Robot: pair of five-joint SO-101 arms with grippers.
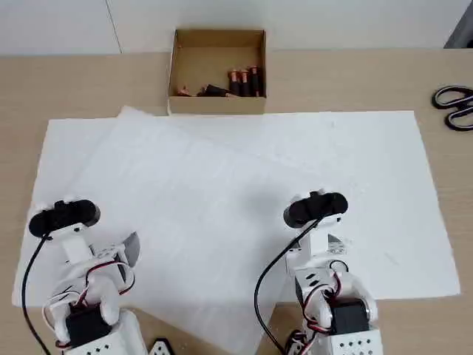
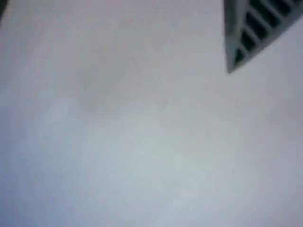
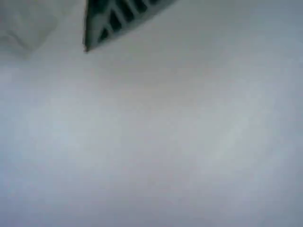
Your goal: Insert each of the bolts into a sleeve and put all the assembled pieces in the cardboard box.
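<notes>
**A:** How is the left gripper (image 1: 127, 250) set?

**B:** It is tucked in against its arm at the near edge of the light wooden table (image 1: 74, 81), low over the large white paper sheets (image 1: 222, 192); whether it is released or clenched, I cannot tell; its wrist view shows blurred white paper (image 2: 142, 142) close beneath it; whether it touches the paper, I cannot tell either.

**A:** And the right gripper (image 1: 334, 242)?

**B:** Much the same; it is folded back at the near edge, over the paper (image 3: 165, 142); open or closed, I cannot tell.

**A:** Where are the task's pieces?

**B:** The black sleeves with copper-coloured bolts (image 1: 244, 80) lie in the open brown cardboard box (image 1: 174, 74); they are bunched along its near wall, more toward the right arm's side; how many there are, I cannot tell.

**A:** And the box, relative to the two grippers?

**B:** It sits on the far side of the table, touching the far edge of the paper; it is well apart from both grippers; sideways, it lies between the two.

**A:** Anything else on the table?

**B:** Black-handled scissors (image 1: 454, 106) at the right edge, off the paper, well apart from the box.
</notes>
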